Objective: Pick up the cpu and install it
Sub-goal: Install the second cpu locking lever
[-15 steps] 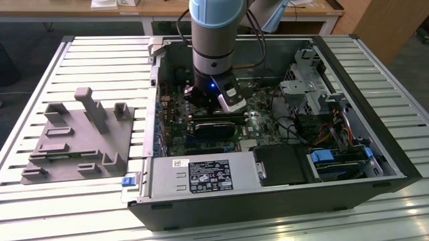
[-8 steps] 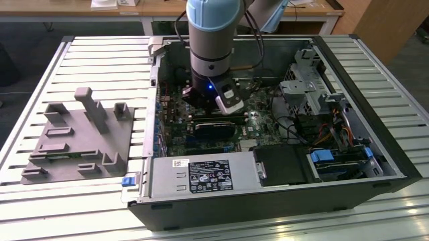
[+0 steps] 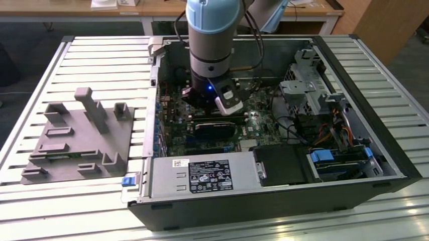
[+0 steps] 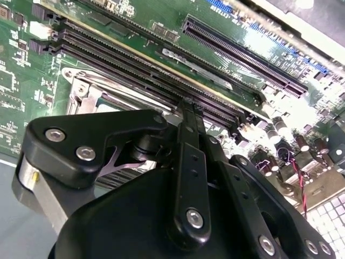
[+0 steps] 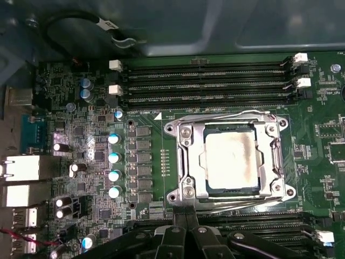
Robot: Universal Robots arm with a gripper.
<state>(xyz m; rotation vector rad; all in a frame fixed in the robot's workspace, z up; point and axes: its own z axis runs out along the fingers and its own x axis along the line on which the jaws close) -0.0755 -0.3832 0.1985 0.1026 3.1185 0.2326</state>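
- Exterior view's left: the grey plastic fixture [image 3: 80,135] stood on the slatted table [image 3: 40,65], well apart from the arm. I saw no chip on it.
- Centre: I had the arm reaching down into the open computer case [image 3: 375,150], over the motherboard [image 5: 81,135].
- Gripper [image 5: 186,224]: in both wrist views its two fingers lay pressed together with nothing between them. The tips pointed at the edge of the socket frame [image 5: 186,162], just beside it. I could not tell whether they touched it.
- The cpu [image 5: 232,162]: it lay flat inside the socket, silver top up, bordered by the metal frame, with the memory slots [image 5: 205,81] beyond.
- Step, as I judged it: the chip was already placed, and the work stood at seating or securing it.
- Next move, as I judged it: it called for fine alignment at the frame and light force, since the board's parts crowded close around.
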